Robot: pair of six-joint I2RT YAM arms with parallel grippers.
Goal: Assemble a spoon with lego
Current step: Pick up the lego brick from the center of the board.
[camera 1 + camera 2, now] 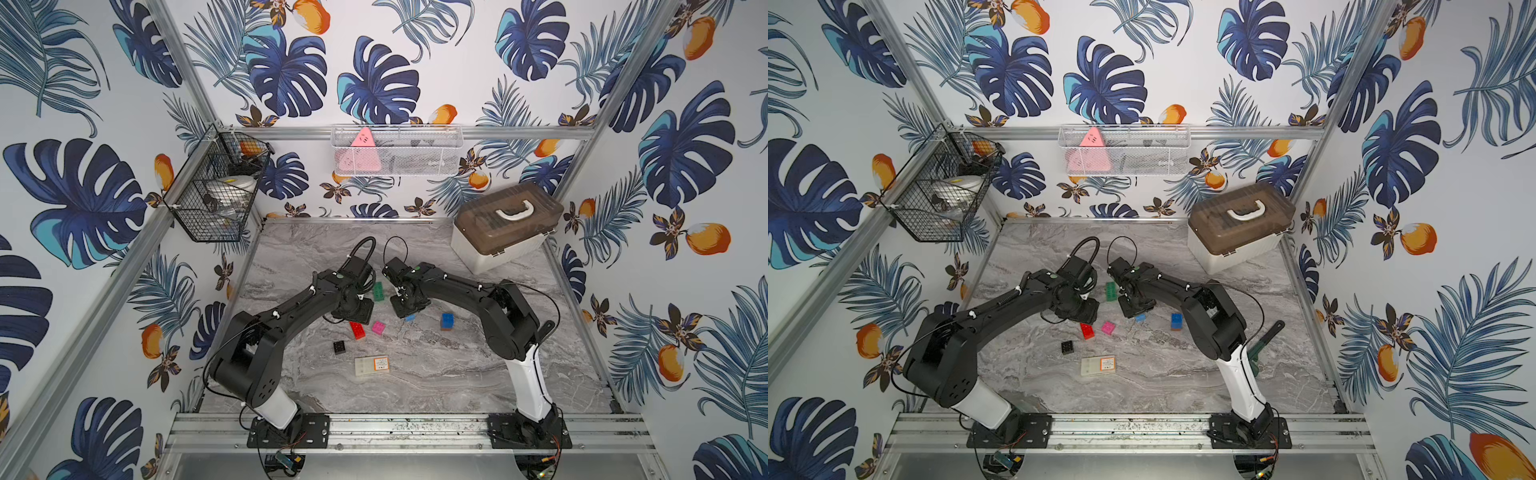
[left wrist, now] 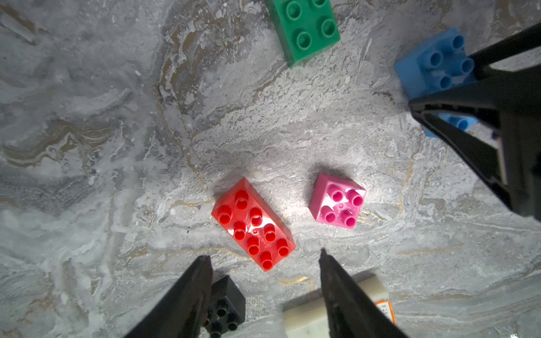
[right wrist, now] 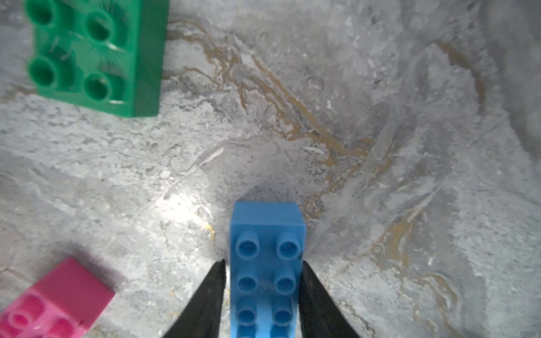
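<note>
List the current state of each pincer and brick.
Left pincer: open, empty.
Right pincer: closing on the light blue brick.
Red brick: loose, studs up.
Pink brick: loose, studs up.
Green brick: loose, studs up.
Black brick: loose, studs up.
Dark blue brick: stacked on an orange brick.

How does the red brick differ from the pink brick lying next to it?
The red brick is a long rectangle, while the pink brick is a small square. The red brick has eight studs in two rows of four and the pink brick has only four. Both rest studs up on the marble table, with a gap between them, and neither is joined to anything.
</note>
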